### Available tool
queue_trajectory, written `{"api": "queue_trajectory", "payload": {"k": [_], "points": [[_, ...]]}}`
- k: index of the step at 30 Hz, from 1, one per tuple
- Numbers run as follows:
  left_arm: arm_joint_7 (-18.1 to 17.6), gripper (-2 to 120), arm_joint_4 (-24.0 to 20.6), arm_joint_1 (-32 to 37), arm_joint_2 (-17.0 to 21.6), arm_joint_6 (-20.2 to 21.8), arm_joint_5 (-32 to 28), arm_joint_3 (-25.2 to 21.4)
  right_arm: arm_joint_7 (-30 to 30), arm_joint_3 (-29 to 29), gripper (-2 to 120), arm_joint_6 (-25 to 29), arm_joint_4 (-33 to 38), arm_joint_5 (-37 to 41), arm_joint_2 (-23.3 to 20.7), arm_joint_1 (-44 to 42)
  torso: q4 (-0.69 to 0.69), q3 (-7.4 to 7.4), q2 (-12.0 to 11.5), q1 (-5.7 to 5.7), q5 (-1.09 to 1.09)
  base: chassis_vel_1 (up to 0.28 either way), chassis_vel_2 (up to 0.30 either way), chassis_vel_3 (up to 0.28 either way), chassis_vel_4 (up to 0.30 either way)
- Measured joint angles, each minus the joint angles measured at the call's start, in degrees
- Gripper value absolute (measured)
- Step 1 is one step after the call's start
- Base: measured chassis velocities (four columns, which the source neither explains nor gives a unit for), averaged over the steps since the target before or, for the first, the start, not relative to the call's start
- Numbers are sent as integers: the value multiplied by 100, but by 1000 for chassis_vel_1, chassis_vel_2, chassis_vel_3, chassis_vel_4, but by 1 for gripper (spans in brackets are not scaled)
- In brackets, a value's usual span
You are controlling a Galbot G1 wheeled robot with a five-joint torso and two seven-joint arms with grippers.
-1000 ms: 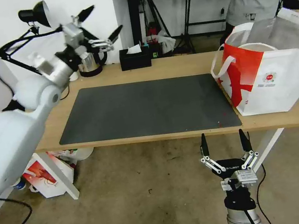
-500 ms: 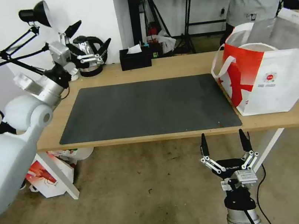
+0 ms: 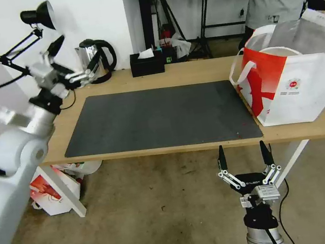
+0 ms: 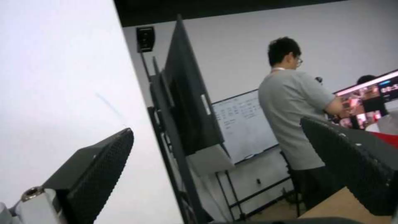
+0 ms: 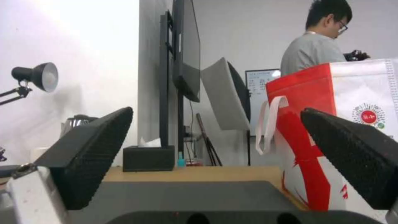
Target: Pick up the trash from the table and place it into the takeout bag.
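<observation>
The trash is out of view. The takeout bag (image 3: pixel 295 85), white with red panels and loop handles, stands open at the right end of the table (image 3: pixel 188 73); the right wrist view has the takeout bag (image 5: pixel 331 93) close by. A dark grey mat (image 3: pixel 161 116) covers the table's middle with nothing on it. My left gripper (image 3: pixel 79 48) hangs open and empty in the air above the table's back left corner, and the left gripper (image 4: pixel 215 127) faces the room. In front of the table's front edge, my right gripper (image 3: pixel 241 147) points up, open and empty, with the right gripper (image 5: pixel 216 110) higher than the tabletop.
A steel kettle (image 3: pixel 97 64) and a black desk lamp (image 3: pixel 38 14) stand at the back left, right by my left gripper. A black tissue box (image 3: pixel 146 63) sits at the back middle. A smaller red-printed bag (image 3: pixel 48 192) lies on the floor under the table's left end.
My left arm has swung left and drawn back, carrying its open gripper from in front of the kettle toward the table's left corner. The right arm has not moved.
</observation>
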Motion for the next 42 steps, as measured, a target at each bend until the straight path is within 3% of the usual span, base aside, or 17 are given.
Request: {"api": "queue_trajectory", "payload": {"k": [5,9,17,32,42], "points": [[-9,100,-186,437,-61,-1,17,-355,0,-1,100,0,0,0,0,0,1,0,0,0,-1,0,0,0,0],[-8,100,-576,1206,-342,15,73,-961,0,-1,100,0,0,0,0,0,1,0,0,0,0,0,0,0,0],[12,100,-1037,1821,-778,17,141,-1448,0,0,100,0,0,0,0,0,0,0,0,0,1,0,0,0,0],[8,100,-1539,2508,-1371,-17,276,-1884,0,0,100,0,0,0,0,0,0,0,0,0,1,0,0,0,0],[34,100,-1782,3262,-2076,-257,477,-2055,0,0,100,0,0,0,0,0,1,0,0,-1,0,0,0,0,0]]}}
